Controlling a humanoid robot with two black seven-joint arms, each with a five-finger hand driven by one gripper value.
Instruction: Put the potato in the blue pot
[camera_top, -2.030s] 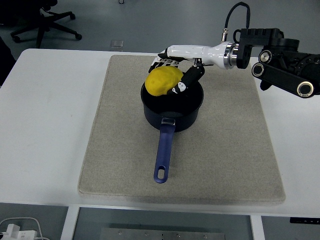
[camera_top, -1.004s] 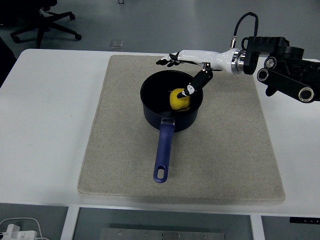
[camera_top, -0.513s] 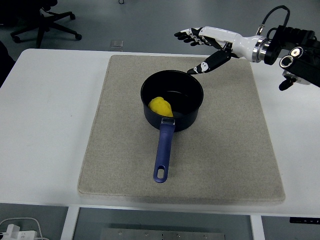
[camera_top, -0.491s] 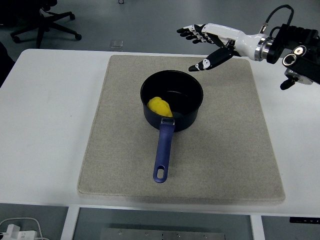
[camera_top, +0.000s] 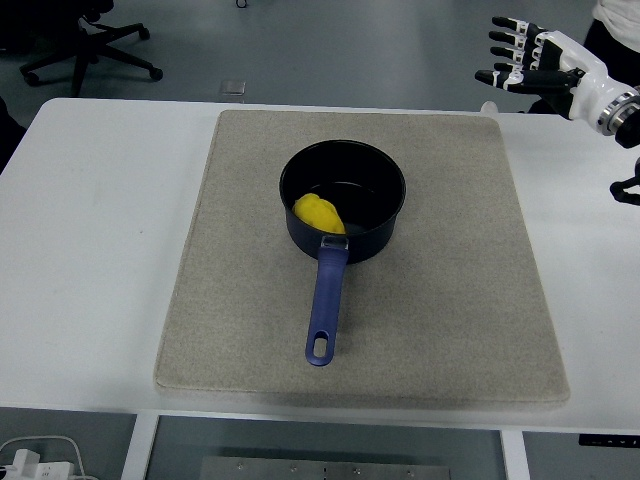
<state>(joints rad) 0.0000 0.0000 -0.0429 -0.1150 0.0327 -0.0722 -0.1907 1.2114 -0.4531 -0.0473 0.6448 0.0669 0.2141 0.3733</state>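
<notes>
The yellow potato (camera_top: 318, 213) lies inside the blue pot (camera_top: 343, 201), against its near-left wall. The pot stands in the middle of the grey mat (camera_top: 361, 260), its blue handle (camera_top: 325, 301) pointing toward the table's near edge. My right hand (camera_top: 515, 57) is high at the top right corner, well away from the pot, fingers spread and holding nothing. My left arm is out of view.
The white table (camera_top: 90, 230) lies around the mat. A black office chair (camera_top: 85, 45) stands on the floor beyond the table's far left. A white cable and plug (camera_top: 30, 462) lie below the near edge at bottom left.
The potato dropped from my right hand into the pot and settled at its near-left side. My right hand opened and drew back up and to the right.
</notes>
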